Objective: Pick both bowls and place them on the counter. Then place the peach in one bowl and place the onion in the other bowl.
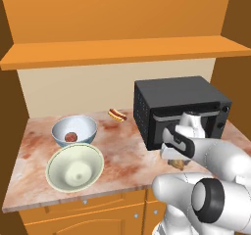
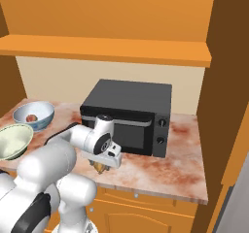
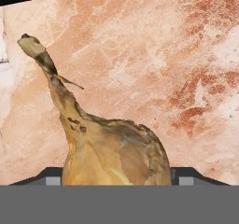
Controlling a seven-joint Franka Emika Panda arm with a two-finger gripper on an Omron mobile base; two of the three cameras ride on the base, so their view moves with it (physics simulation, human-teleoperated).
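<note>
Marbled counter (image 3: 186,55) below; my gripper (image 3: 116,176) straddles the onion (image 3: 112,153), fingers (image 3: 51,175) wide on both sides, contact unclear, bulb bottom cut off.

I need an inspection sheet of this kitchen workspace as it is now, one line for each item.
Surface: marbled reddish-brown stone counter, both bowls standing on it.
Job's things: small reddish-orange peach inside the deep white bowl with blue outside; wide cream bowl empty; golden-brown onion lying on the counter before the microwave.
Clutter: small hot dog in a bun; black microwave.
Grippers: gripper straddling the onion, fingers either side; grip not confirmed.
Cables: nothing seen.
Surroundings: orange wooden shelf above.
</note>
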